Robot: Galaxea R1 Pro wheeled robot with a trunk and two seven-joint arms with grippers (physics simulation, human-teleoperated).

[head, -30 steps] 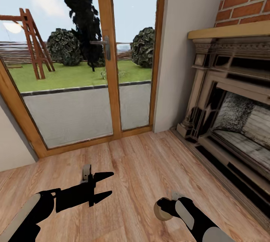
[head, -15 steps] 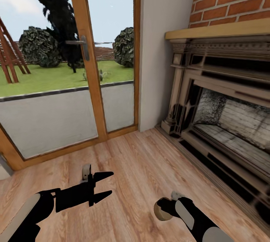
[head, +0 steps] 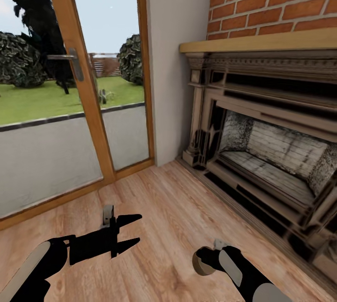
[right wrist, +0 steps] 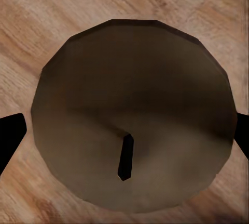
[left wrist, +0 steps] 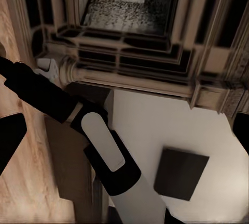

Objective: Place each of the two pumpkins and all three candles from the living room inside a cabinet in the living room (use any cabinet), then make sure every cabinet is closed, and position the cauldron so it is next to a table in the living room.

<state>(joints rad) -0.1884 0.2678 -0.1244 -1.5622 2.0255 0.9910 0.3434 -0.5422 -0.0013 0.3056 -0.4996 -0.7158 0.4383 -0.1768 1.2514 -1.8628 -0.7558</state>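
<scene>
Left end effector (head: 133, 233) wide open, empty, over the wood floor (head: 168, 208). Right end effector (head: 204, 261) clamped on a candle (right wrist: 132, 117), carried low. Fireplace (head: 271, 152) at right. Drive smoothly to the cabinet; keep the candle level.

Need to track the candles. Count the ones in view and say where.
1. A candle sits between the right gripper's fingers, above the wood floor. The others may be elsewhere.

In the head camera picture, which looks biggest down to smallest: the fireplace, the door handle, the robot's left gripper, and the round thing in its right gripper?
1. Fireplace, by far.
2. Left gripper.
3. Door handle and the candle in the right gripper: too close to rank, and the handle stands much farther away.
</scene>
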